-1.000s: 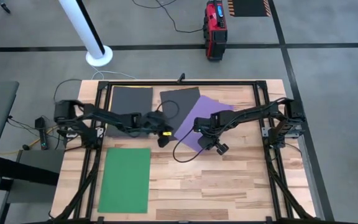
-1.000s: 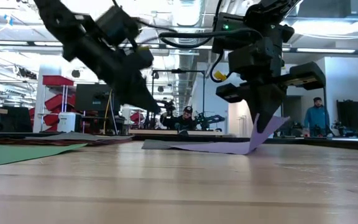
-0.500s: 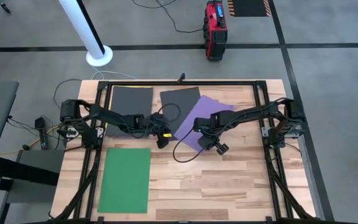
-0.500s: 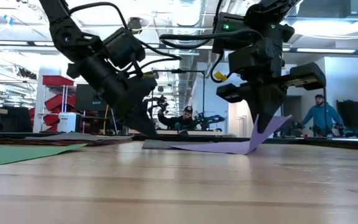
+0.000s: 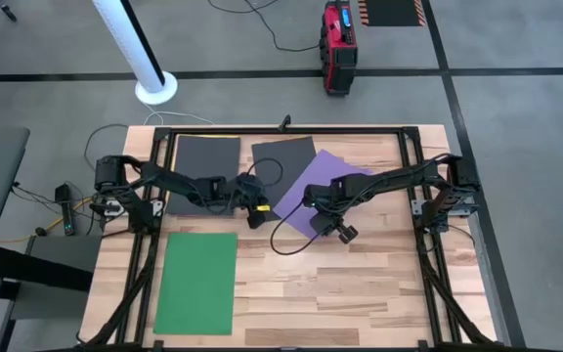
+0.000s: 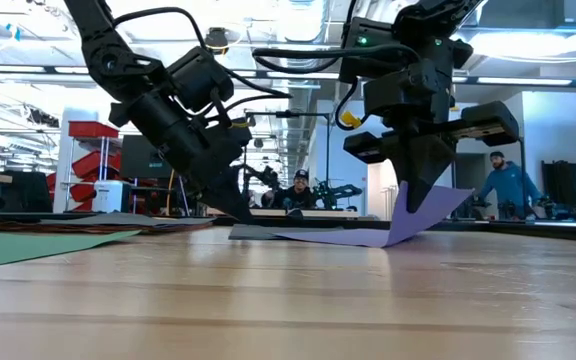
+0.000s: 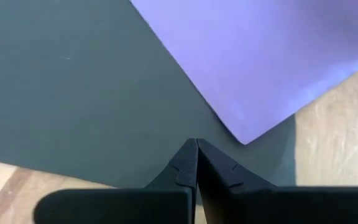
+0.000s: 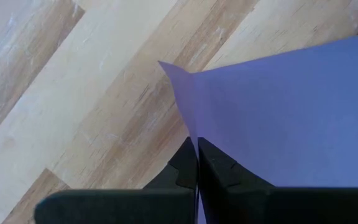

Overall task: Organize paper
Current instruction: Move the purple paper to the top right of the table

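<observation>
Nearest the front edge, a green sheet lies flat at the left of the table, long axis running near to far, well apart from both arms.

At mid-table the right gripper is pinched on the near corner of the purple sheet; the right wrist view shows its fingers pressed together with the paper edge between them, and the low view shows that corner raised off the wood while the rest lies flat. The sheet's long axis runs diagonally, from the near left toward the far right.

Just to the left, the left gripper stands with its fingertips pressed together, tips down on the dark grey sheet beneath the purple one. It appears to pin that sheet.

Farther left, a second dark grey sheet lies square against the far edge.

Judgement: the purple sheet lies beyond and to the left of the right gripper, so the right arm is best placed to draw it clear.
</observation>
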{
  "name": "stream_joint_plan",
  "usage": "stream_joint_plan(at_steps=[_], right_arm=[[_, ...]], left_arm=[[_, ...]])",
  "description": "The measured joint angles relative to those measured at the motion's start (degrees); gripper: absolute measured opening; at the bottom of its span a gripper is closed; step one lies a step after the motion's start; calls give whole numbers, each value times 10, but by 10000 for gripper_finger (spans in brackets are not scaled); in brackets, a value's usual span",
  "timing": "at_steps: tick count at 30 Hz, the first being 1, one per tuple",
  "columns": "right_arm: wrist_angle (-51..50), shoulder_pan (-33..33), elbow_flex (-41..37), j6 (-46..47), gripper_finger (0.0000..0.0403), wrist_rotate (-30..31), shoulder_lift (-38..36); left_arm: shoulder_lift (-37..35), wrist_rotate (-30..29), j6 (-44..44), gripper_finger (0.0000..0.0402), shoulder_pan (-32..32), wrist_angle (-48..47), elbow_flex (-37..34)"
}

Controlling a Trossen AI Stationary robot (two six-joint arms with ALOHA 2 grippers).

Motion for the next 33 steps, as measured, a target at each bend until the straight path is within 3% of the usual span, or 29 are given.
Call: stream_joint_plan(at_steps=[12,22,33], right_arm=[[-2,6,0,1,0,-4,0],[-70,11,0,1,0,-10,0],[-182,10,0,14,0,88,0]], left_arm=[[53,-2,-4,0,4,42,3],[41,-12,13,0,9,2,2],[40,-3,19,0,9,-19,2]])
